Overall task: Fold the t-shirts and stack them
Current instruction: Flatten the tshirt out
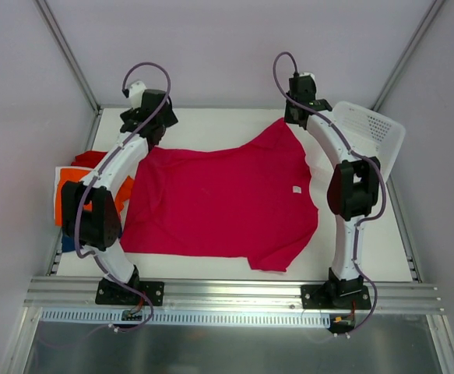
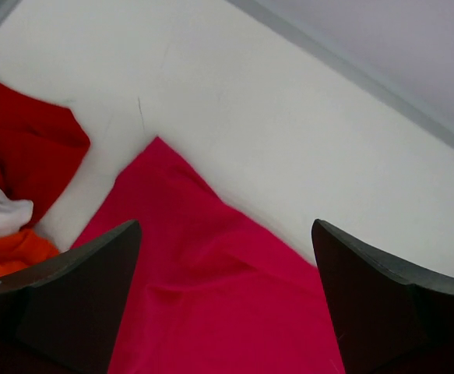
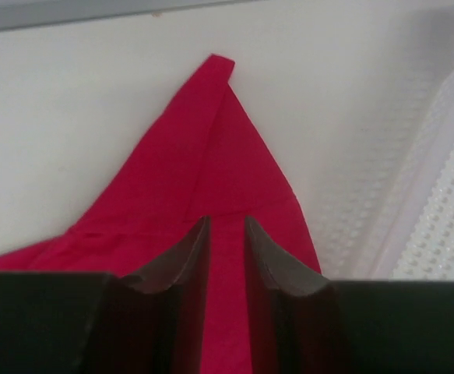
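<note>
White desk [image 1: 211,125] carries the magenta-pink t-shirt [image 1: 219,202], spread flat mid-desk. Left gripper [image 2: 227,226] hangs over its far left corner, jaws wide apart. Right gripper [image 3: 227,222] is over the far right sleeve, jaws narrowly apart.

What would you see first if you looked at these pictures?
A big magenta-pink t-shirt spread out in the middle of the white table, between the left arm and the right arm. Next, the white basket at the far right corner and a pile of orange and red shirts at the left edge.
</note>
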Action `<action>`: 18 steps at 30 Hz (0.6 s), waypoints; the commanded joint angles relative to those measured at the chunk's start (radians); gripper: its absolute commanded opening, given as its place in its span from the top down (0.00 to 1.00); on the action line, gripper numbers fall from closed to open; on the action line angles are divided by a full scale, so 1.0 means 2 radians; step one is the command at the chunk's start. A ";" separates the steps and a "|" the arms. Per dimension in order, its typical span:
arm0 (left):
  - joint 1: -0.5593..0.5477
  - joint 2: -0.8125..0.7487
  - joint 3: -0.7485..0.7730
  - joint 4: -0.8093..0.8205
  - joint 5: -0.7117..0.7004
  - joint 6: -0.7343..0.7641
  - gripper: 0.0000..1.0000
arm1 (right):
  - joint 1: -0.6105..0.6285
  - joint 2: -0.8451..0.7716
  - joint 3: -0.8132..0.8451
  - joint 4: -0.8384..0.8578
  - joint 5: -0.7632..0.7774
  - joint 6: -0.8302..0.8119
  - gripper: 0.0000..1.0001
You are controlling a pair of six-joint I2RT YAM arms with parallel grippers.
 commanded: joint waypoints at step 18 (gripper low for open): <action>-0.052 -0.194 -0.224 0.001 0.088 -0.048 0.16 | -0.030 -0.013 -0.055 -0.234 0.134 0.020 1.00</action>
